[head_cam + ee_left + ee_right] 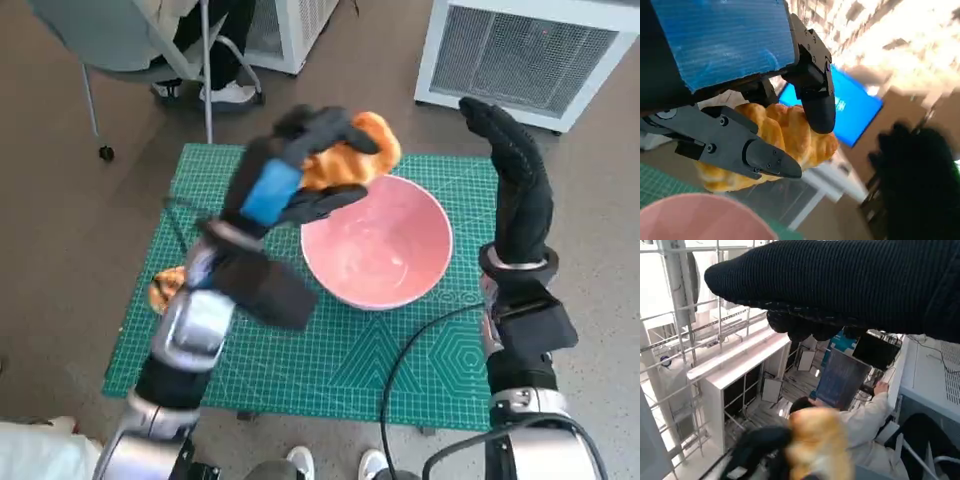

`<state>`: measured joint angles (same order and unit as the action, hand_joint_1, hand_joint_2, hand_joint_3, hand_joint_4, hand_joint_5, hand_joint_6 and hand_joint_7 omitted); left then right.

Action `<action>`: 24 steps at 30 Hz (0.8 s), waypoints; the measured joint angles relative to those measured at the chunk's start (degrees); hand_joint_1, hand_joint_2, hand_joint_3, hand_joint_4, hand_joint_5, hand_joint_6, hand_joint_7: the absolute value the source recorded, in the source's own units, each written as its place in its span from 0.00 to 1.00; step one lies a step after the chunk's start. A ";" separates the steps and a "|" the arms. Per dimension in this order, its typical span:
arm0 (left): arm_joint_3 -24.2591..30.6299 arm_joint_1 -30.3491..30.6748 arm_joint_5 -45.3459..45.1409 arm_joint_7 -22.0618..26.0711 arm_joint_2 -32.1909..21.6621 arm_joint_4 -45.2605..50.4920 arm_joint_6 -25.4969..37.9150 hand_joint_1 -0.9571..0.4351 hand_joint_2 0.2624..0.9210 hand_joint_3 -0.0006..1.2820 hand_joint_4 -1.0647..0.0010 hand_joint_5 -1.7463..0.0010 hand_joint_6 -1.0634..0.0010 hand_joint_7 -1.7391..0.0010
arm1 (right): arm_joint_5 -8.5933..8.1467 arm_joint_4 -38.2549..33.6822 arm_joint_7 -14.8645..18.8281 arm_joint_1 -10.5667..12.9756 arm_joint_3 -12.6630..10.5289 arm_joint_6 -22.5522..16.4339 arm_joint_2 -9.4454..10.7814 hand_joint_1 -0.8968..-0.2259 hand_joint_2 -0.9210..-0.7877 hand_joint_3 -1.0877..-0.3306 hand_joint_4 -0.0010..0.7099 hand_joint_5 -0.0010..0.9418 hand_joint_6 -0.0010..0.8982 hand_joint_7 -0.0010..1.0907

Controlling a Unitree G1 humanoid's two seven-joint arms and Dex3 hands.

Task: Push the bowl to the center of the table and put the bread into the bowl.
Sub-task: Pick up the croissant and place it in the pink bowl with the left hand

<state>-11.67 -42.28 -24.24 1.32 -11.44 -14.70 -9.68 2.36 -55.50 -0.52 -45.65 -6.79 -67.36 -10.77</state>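
Second step in hand: carrying bread [355, 150] to the bowl [380, 245]. Bowl sitting near the centre of the green mat [300, 360]. Left hand [290, 175] pinching the bread, held in the air above the bowl's rim at about 10 o'clock. Right hand [515, 175] raised at the bowl's 3 o'clock, holding nothing, fingers straight and together. Second piece of bread [165, 288] lying at the mat's 9 o'clock edge. Next, probably: shift toward 4 o'clock over the bowl's hollow, lower, release.
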 measured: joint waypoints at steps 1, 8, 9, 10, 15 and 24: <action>-0.49 -0.91 -0.18 0.02 0.25 -1.63 -0.10 0.69 1.00 0.05 0.31 0.37 0.44 0.31 | 0.01 0.12 0.00 0.00 0.00 0.06 0.00 0.51 0.00 0.32 0.49 0.00 0.23 0.24; -3.03 -6.65 -0.35 0.77 1.92 -14.05 -2.67 0.69 1.00 0.07 0.32 0.36 0.48 0.28 | 0.12 1.04 -0.08 0.23 -0.08 0.22 -0.21 0.49 0.00 0.33 0.49 0.00 0.24 0.25; -3.26 -7.20 -0.34 1.00 2.12 -15.55 -2.95 0.69 1.00 0.07 0.32 0.36 0.48 0.28 | 0.14 1.16 -0.10 0.31 -0.10 0.24 -0.26 0.49 0.00 0.33 0.49 0.00 0.24 0.25; -3.46 -7.74 -0.32 1.26 2.34 -17.00 -3.21 0.69 1.00 0.07 0.32 0.36 0.48 0.28 | 0.16 1.30 -0.13 0.42 -0.14 0.25 -0.31 0.49 0.00 0.33 0.49 0.00 0.24 0.25; -4.32 -10.16 -0.13 2.95 3.08 -24.28 -4.56 0.69 1.00 0.08 0.35 0.36 0.48 0.26 | 0.20 1.77 -0.32 1.01 -0.34 0.27 -0.47 0.48 0.00 0.33 0.49 0.00 0.24 0.25; -5.63 -13.31 0.54 10.76 2.88 -34.15 -5.73 0.56 0.98 0.12 0.76 0.66 0.81 0.53 | 1.39 2.21 -1.62 1.55 -0.73 0.25 -0.62 0.50 0.00 0.33 0.48 0.00 0.23 0.25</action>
<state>-17.30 -55.58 -23.70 12.08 -8.56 -48.85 -15.41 3.75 -53.29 -2.14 -44.10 -7.52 -67.10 -11.39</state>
